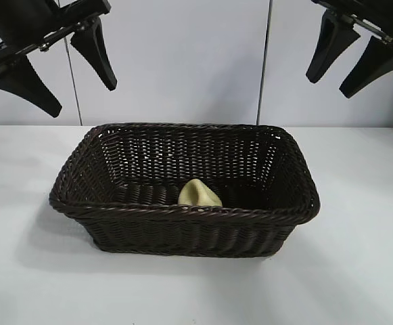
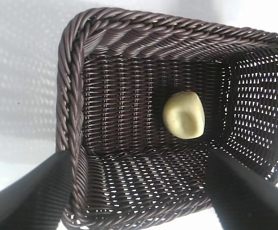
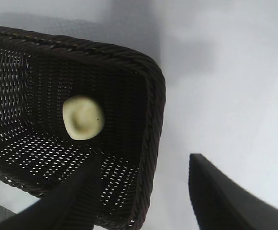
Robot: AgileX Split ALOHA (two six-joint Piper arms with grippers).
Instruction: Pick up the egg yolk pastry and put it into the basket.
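Small pale yellow dented egg yolk pastry (image 1: pixel 199 194) lies inside the large dark brown woven wicker basket (image 1: pixel 182 210), toward its 6 o'clock wall; left gripper (image 1: pixel 55 68) at 10 o'clock and right gripper (image 1: pixel 355 57) at 2 o'clock hang raised, fingers wide, empty

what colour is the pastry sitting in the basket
Pale yellow, plain and smooth; the egg yolk pastry shows best in the left wrist view, against the dark brown basket.
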